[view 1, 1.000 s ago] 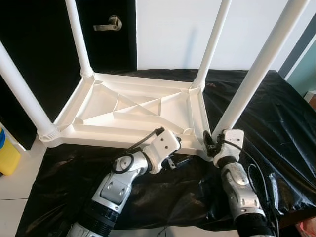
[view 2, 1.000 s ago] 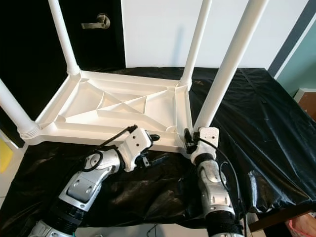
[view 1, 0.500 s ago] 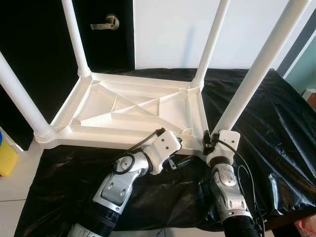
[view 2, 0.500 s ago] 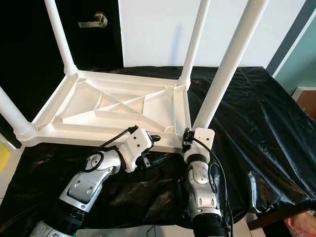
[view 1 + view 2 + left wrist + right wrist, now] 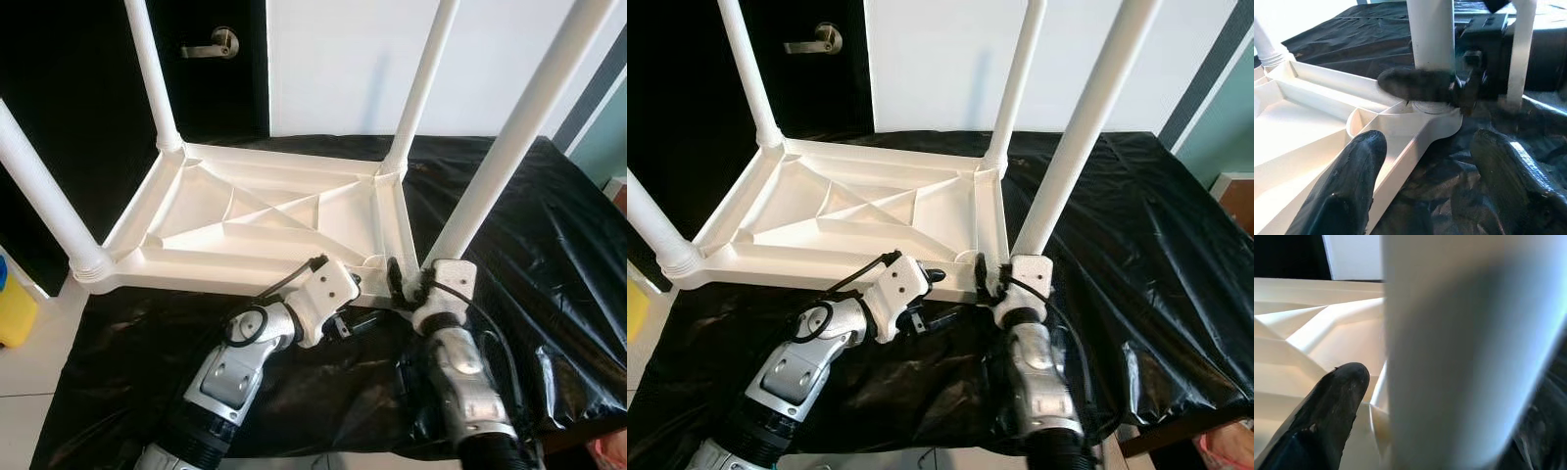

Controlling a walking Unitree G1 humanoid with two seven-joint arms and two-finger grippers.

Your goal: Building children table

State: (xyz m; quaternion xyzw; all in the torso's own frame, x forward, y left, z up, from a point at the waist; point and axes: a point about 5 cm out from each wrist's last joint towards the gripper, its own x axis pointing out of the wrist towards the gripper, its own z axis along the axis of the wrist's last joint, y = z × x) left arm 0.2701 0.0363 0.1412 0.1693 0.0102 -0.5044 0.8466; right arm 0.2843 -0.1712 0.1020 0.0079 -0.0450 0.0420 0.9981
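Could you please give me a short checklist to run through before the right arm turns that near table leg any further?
1. Right gripper at the base of the near right leg: ok, fingers either side of it.
2. Firm grip on that leg: cannot tell.
3. Left gripper steadying the tabletop frame: not ok, fingers open astride the edge.
4. All four legs upright in their sockets: ok.
5. Leg fully seated: cannot tell.
6. Tabletop flat on the black sheet: ok.
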